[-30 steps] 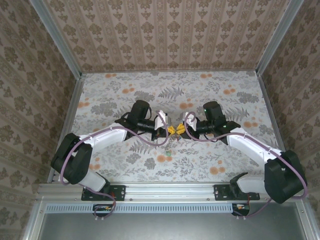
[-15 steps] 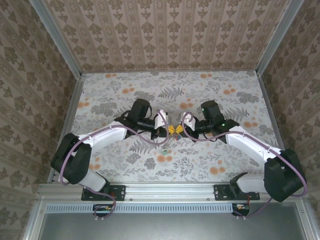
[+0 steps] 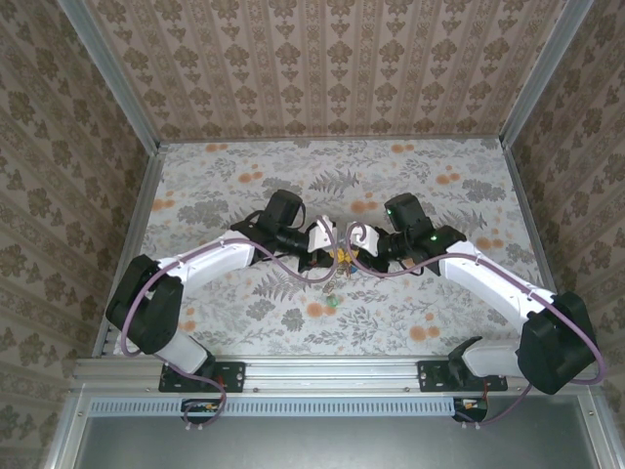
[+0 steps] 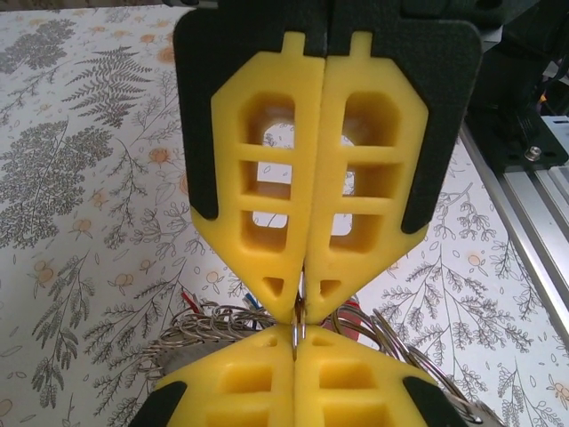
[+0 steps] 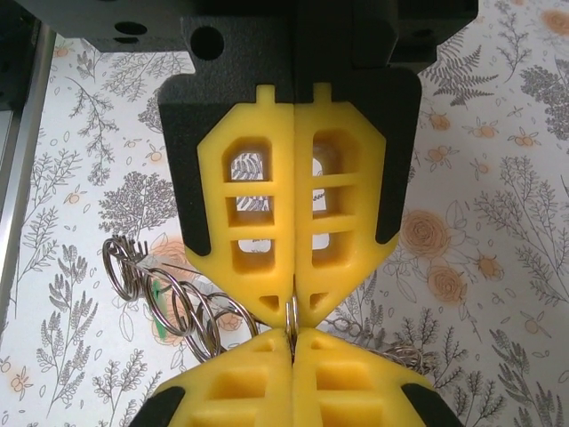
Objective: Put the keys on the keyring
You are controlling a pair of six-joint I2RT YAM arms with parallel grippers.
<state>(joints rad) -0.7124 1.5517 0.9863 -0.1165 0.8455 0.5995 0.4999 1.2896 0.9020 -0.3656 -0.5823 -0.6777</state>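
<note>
Two latticed yellow tools pinch the coiled wire keyring.

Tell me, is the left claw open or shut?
Shut: on the left gripper the yellow fingers press together, a thin metal ring at their tips.

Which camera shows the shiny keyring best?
The right wrist camera: the keyring fans out its silver loops clearly beside the right gripper. The left wrist camera shows loops half hidden behind the left gripper. From the top it is too small to make out.
</note>
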